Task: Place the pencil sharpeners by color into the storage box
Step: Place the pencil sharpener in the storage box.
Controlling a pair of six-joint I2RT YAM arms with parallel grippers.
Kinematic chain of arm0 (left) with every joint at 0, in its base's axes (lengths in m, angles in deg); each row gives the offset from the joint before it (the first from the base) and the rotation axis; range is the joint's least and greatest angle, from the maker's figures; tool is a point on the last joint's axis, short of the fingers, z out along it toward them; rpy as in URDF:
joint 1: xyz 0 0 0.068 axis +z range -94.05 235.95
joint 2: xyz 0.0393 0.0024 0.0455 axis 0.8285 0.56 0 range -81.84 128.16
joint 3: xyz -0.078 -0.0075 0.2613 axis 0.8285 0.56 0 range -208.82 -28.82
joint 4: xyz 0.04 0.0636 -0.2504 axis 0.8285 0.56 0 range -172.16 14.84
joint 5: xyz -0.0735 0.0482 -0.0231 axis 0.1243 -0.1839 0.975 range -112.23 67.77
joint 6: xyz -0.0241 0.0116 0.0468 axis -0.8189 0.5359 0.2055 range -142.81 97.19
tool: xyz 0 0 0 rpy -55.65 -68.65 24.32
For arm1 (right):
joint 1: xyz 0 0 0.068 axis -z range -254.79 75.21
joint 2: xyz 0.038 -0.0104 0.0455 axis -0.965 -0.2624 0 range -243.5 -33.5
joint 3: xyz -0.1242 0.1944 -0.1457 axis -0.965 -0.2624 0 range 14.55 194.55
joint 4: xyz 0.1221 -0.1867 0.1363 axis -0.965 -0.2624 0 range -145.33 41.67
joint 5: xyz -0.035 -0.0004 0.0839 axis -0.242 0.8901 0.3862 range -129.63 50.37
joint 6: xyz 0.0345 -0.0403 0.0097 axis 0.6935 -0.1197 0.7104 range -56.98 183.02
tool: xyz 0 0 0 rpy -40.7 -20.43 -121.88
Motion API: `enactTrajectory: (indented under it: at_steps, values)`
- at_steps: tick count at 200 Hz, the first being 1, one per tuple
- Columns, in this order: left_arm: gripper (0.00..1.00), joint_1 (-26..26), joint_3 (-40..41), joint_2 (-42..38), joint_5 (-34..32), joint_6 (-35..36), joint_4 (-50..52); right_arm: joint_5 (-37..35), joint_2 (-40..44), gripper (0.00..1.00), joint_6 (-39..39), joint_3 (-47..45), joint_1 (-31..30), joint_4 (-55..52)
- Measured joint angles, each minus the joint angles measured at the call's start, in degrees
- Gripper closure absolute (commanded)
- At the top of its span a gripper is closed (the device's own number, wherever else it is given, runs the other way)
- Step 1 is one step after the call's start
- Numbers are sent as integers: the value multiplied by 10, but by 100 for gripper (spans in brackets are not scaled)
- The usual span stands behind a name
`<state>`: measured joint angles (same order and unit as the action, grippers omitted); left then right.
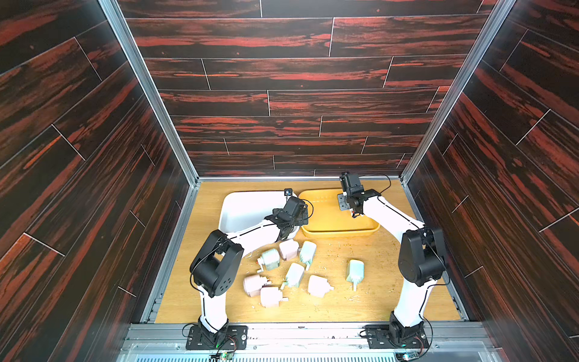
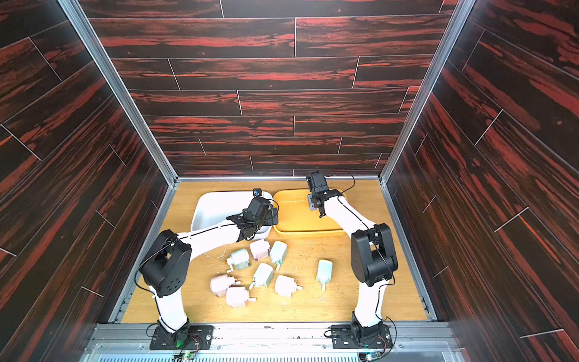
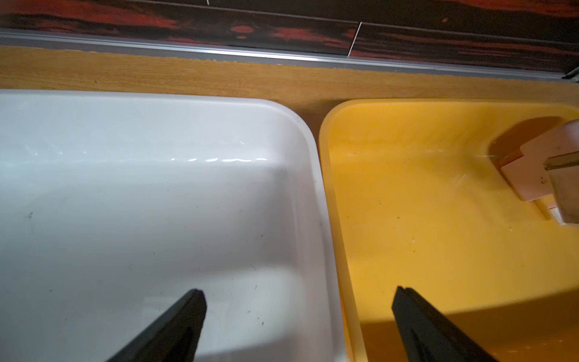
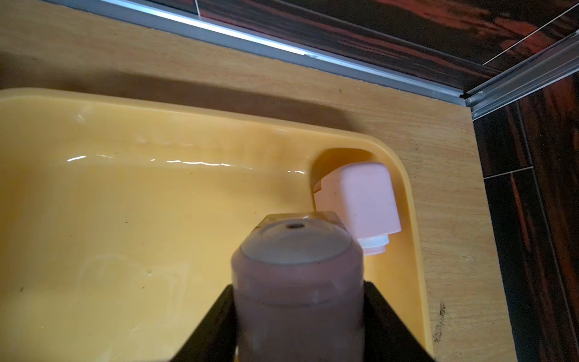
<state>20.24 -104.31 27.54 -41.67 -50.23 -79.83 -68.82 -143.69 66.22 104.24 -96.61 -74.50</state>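
Note:
My right gripper (image 4: 299, 290) is shut on a pink pencil sharpener (image 4: 297, 266) and holds it above the right end of the yellow storage box (image 4: 94, 103). A second pink sharpener (image 4: 360, 197) lies in that box's far right corner. My left gripper (image 3: 297, 299) is open and empty, its jaws straddling the rims where the white storage box (image 3: 310, 150) meets the yellow one (image 3: 326, 150). The white box holds nothing that I can see. Several pink and mint green sharpeners lie loose on the table in both top views, among them a green one (image 1: 355, 271) and a pink one (image 1: 318, 285).
The two boxes (image 1: 228, 203) (image 1: 332, 232) sit side by side against the back wall. The loose sharpeners cluster between the two arm bases, one pink (image 2: 260, 249) just in front of the white box. Dark panel walls enclose the wooden table (image 1: 360, 307).

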Motion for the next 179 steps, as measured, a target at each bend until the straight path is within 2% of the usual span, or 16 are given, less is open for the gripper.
enactTrajectory:
  at_steps: [65, 100, 136, 179]
  values:
    - [0, 5, -33, 45, -3, 9, 25, -11, -80, 100, 17, 89, 0, -26]
    - [0, 8, -40, 54, -6, 15, 33, -10, -111, 93, 31, 116, 0, -40]
    - [0, 10, -87, 89, -28, 38, 37, -17, -138, 80, 38, 147, 4, -66]
    - [0, 12, -126, 119, -52, 56, 37, -20, -167, 72, 58, 196, 7, -84]
